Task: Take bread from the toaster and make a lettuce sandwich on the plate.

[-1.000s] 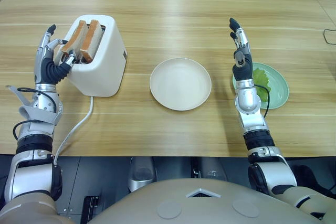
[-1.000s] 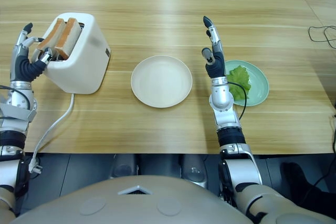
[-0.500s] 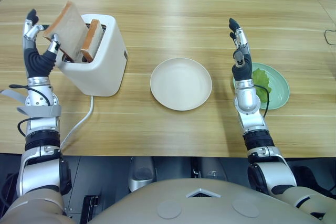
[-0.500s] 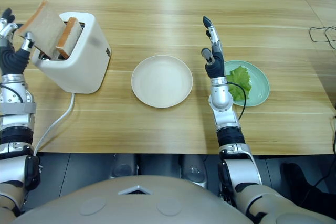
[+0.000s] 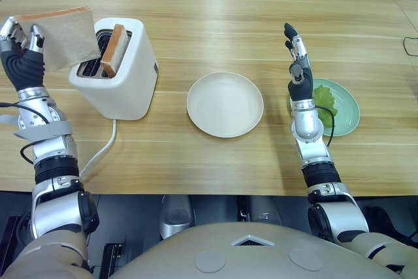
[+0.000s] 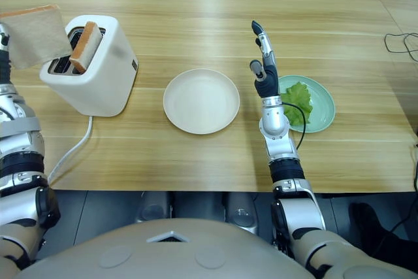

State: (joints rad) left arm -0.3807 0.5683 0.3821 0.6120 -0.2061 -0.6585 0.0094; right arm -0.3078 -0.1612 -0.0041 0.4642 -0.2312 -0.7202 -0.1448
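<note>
A white toaster (image 5: pixel 124 76) stands at the left of the table with one bread slice (image 5: pixel 113 49) upright in its right slot. My left hand (image 5: pixel 21 57) is raised to the left of the toaster and is shut on a second bread slice (image 5: pixel 64 36), held clear above the left slot. An empty cream plate (image 5: pixel 225 104) lies at the table's middle. A lettuce leaf (image 5: pixel 324 100) rests on a small green plate (image 5: pixel 347 110) at the right. My right hand (image 5: pixel 297 63) stands upright and open just left of the green plate, holding nothing.
The toaster's white cord (image 5: pixel 98 155) runs from its base down to the table's front edge. A dark cable (image 5: pixel 410 45) lies at the far right edge. Bare wooden tabletop (image 5: pixel 228 11) stretches behind the plates.
My left hand has pulled one bread slice up and to the left, out of the toaster's left slot. The right hand has stayed still.
</note>
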